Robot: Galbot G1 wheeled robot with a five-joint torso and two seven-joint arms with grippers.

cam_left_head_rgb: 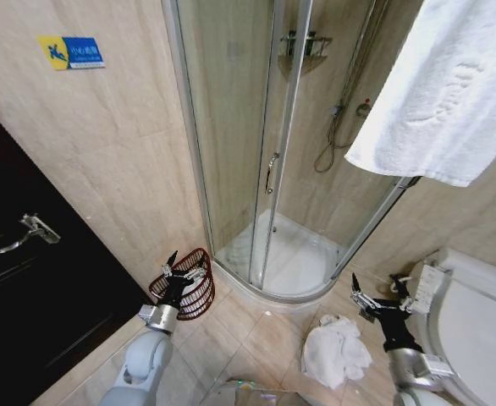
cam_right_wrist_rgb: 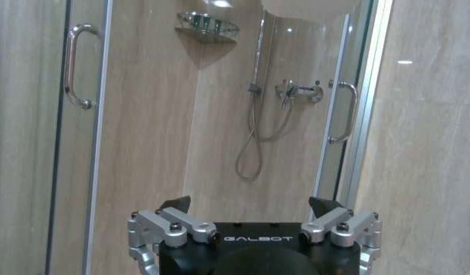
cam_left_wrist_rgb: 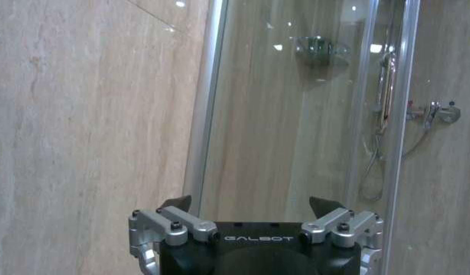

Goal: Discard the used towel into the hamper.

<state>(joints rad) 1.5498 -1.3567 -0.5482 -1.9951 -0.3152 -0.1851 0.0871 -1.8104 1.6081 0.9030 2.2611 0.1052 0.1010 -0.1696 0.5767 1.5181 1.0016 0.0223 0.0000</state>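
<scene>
The crumpled white towel (cam_left_head_rgb: 336,350) lies on the floor tiles just left of the right gripper (cam_left_head_rgb: 375,298), fingers spread and empty, while the left gripper (cam_left_head_rgb: 183,270), fingers spread too, partly hides the reddish-brown hamper (cam_left_head_rgb: 199,296), its inside hard to make out.

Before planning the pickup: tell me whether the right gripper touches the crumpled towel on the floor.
Apart. The head view shows the right gripper, open, held above bare tile beside the towel, with floor visible between them.
</scene>
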